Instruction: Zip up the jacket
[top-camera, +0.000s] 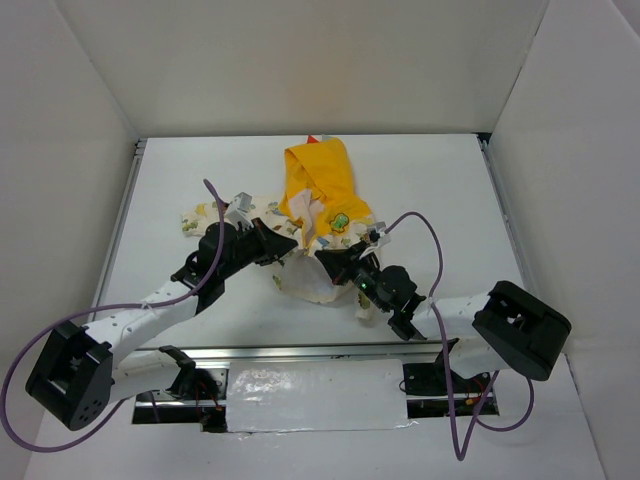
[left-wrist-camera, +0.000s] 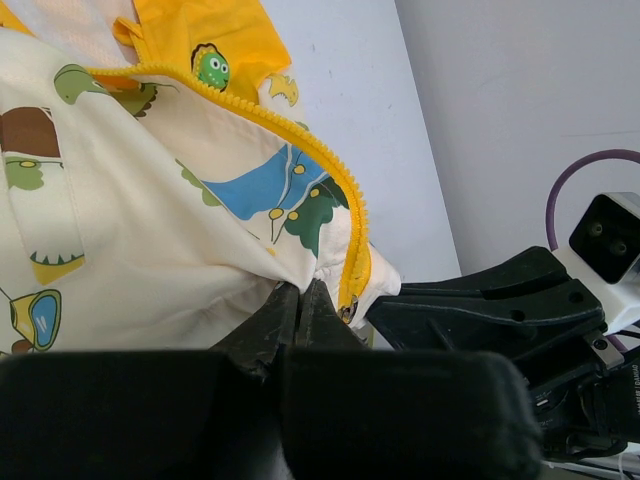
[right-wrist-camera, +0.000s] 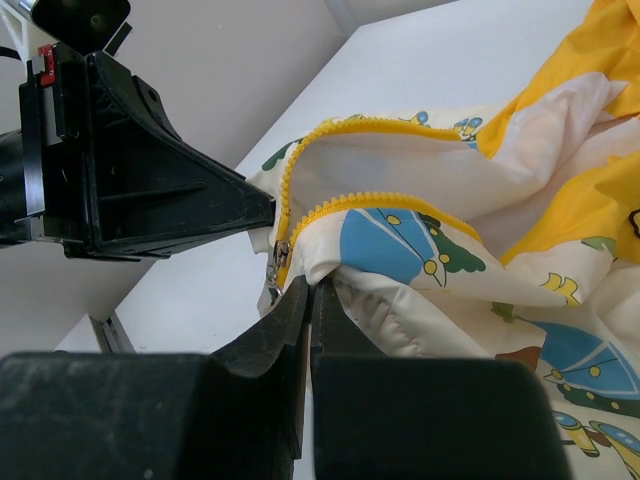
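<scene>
The jacket lies in the middle of the table, its yellow hood toward the far side and its cream printed body bunched between my grippers. My left gripper is shut on cream fabric at the bottom of the front edge, next to the yellow zipper. My right gripper is shut on the other cream hem, just below the metal zipper slider. The two zipper rows lie apart above the slider. The grippers face each other, nearly touching.
White walls enclose the table at the left, back and right. One sleeve spreads to the left of the jacket. A metal rail runs along the near edge. Purple cables loop off both arms.
</scene>
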